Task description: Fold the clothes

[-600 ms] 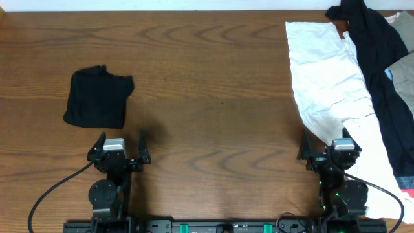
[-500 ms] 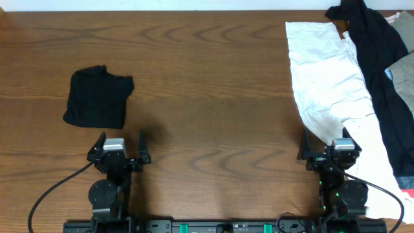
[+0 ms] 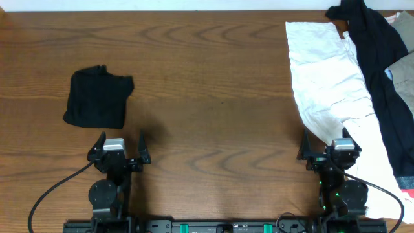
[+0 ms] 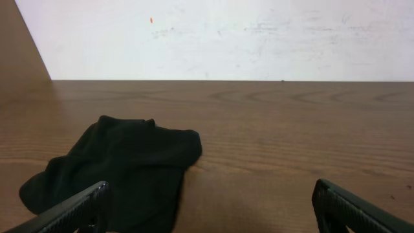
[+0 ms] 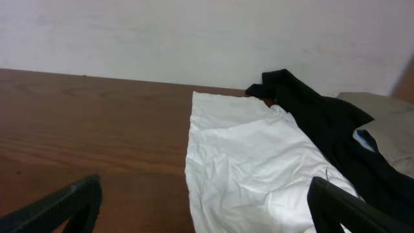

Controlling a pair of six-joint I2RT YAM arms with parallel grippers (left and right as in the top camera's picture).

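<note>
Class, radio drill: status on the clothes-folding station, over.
Left end effector open, empty. Right end effector open, empty. White shirt unfolded, wrinkled. Black garment lies across its right edge.

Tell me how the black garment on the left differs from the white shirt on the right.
The black garment is gathered into a compact bundle; the white shirt is spread out long and wrinkled. The black garment lies alone; the white shirt is overlapped along one edge by a dark garment. Both rest on the table.
</note>
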